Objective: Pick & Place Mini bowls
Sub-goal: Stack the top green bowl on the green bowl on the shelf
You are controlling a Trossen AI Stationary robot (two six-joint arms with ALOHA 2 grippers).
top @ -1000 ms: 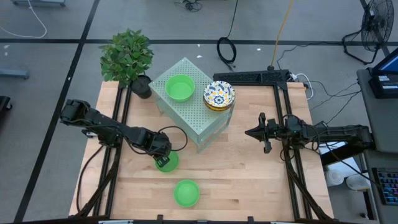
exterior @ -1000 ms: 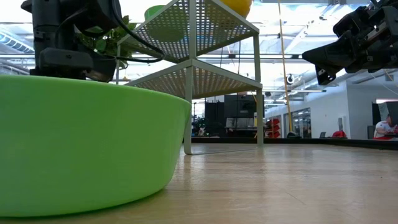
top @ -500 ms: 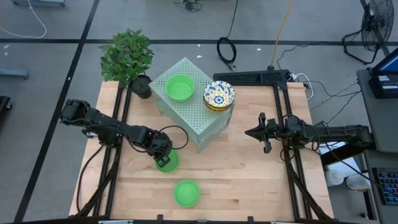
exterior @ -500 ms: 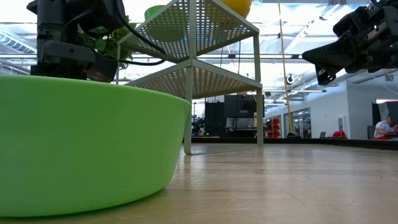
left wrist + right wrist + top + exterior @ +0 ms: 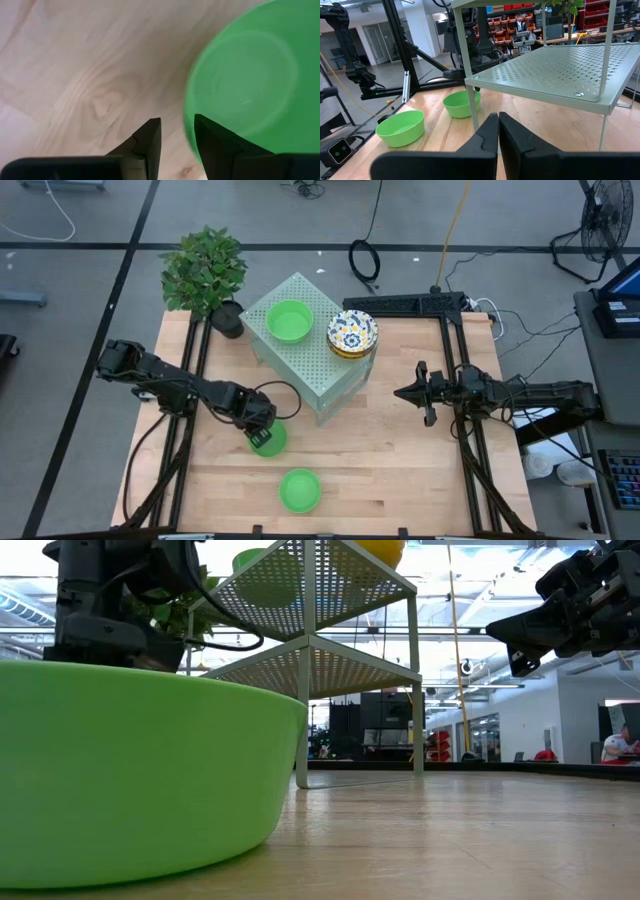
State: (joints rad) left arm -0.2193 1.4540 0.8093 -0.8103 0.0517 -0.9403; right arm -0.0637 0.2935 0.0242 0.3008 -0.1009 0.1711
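The left gripper [image 5: 265,442] is low over the wooden table [image 5: 400,470], at the near-left rim of a green bowl [image 5: 274,438] that sits just in front of the pale green perforated shelf [image 5: 310,350]. In the left wrist view its 2 dark fingers [image 5: 150,142] stand partly apart. One finger is over bare wood outside the bowl and the other is at the rim's edge. Whether they actually pinch the rim I cannot tell; the bowl appears to rest on the table.

A 2nd green bowl [image 5: 299,490] sits on the table nearer the front edge, apart from the first; it fills the left of the low view [image 5: 140,770]. A 3rd green bowl [image 5: 289,321] sits on top of the shelf, toward its left side. A stack of white bowls with blue and yellow flowers [image 5: 352,333] sits on the shelf's right corner, beside that 3rd green bowl; how many are in the stack I cannot tell.

The right gripper [image 5: 403,393] waits above the table to the right of the shelf, pointing toward it, its fingers [image 5: 487,135] pressed together and holding nothing.

A potted plant [image 5: 206,275] stands at the table's back-left corner, just beside the shelf.
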